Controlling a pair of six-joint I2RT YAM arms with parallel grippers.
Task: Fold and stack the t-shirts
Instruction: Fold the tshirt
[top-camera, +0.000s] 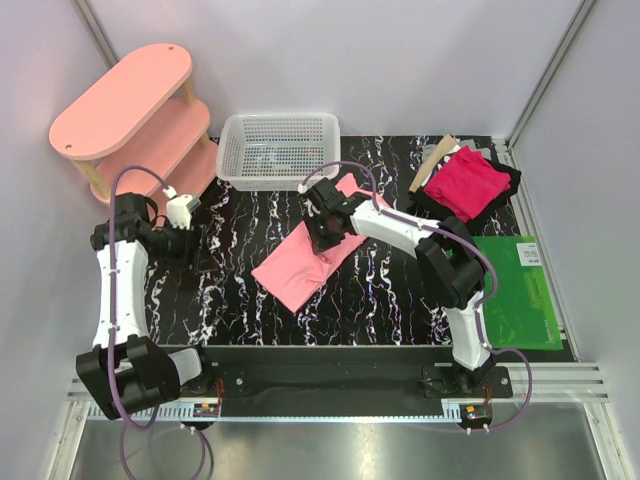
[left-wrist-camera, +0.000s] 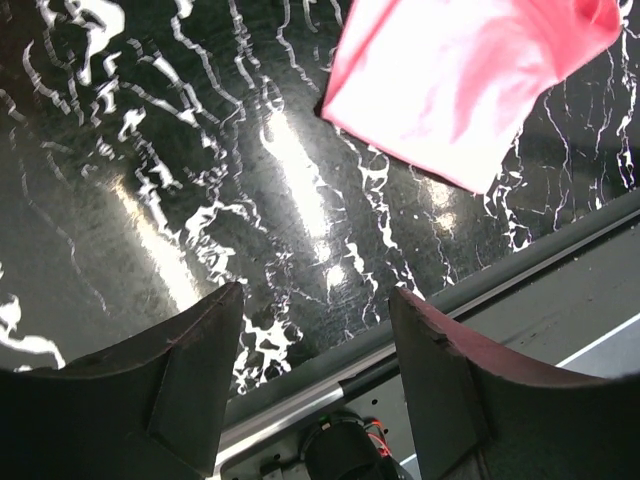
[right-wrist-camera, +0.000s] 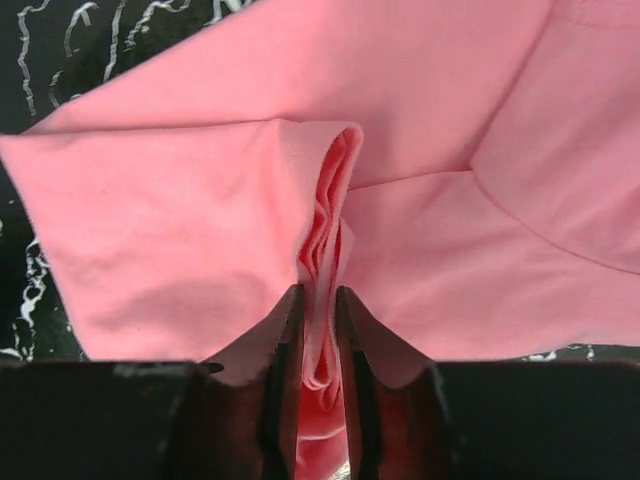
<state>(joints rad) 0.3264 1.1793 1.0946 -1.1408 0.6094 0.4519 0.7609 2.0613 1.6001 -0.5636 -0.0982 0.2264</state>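
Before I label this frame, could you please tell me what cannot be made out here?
Right wrist view: the fingers pinch a bunched fold of the salmon-pink t-shirt; its layers cannot be counted, and the frame cuts off its edges.
Top view: the right arm covers that hold.
Top view: the magenta t-shirt hides most of a dark item beneath it.
Left wrist view: the top edge leaves only a shirt corner.

Bare tabletop (top-camera: 230, 290) lies open left of the salmon-pink t-shirt (top-camera: 300, 265) (white basket (top-camera: 278, 150) and shelf unit (top-camera: 130, 120) block behind).
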